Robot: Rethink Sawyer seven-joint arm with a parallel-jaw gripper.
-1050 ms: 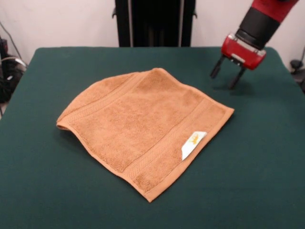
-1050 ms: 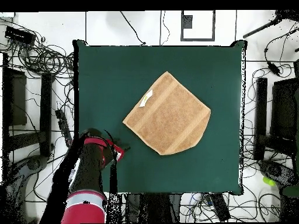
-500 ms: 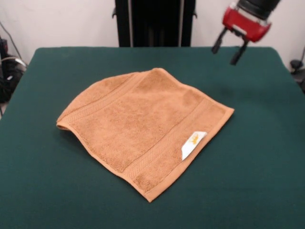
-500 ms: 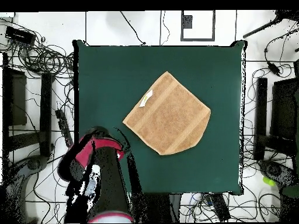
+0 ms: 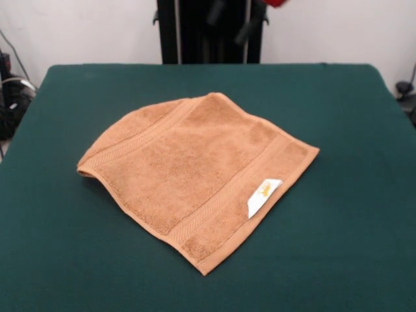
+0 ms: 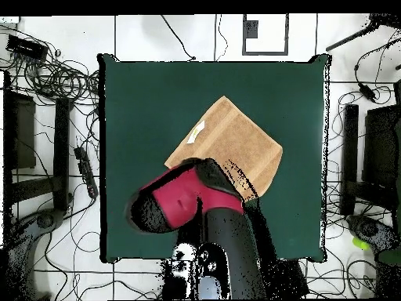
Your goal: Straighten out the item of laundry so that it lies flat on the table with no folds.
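The item of laundry (image 5: 195,166), an orange-tan towel, lies spread near the middle of the table (image 5: 351,130). Its left end is rounded where a corner is tucked under (image 5: 88,170). A white label (image 5: 263,195) with a yellow mark sits near its right hem. My gripper (image 5: 227,26) hangs high at the top edge, well above and behind the towel, open and holding nothing. From overhead, the red and black arm (image 6: 211,227) covers the lower part of the towel (image 6: 239,137), and the label (image 6: 196,132) still shows.
The table's green cloth (image 6: 141,102) extends well beyond the towel on all sides. A black pedestal column (image 5: 188,32) stands behind the far edge. Cables (image 6: 55,78) and dark equipment (image 6: 376,157) surround the table on the floor.
The gripper rose from just above the table's far right part and swung left to the top centre. Overhead, the arm now crosses the towel's lower part. The towel has not moved.
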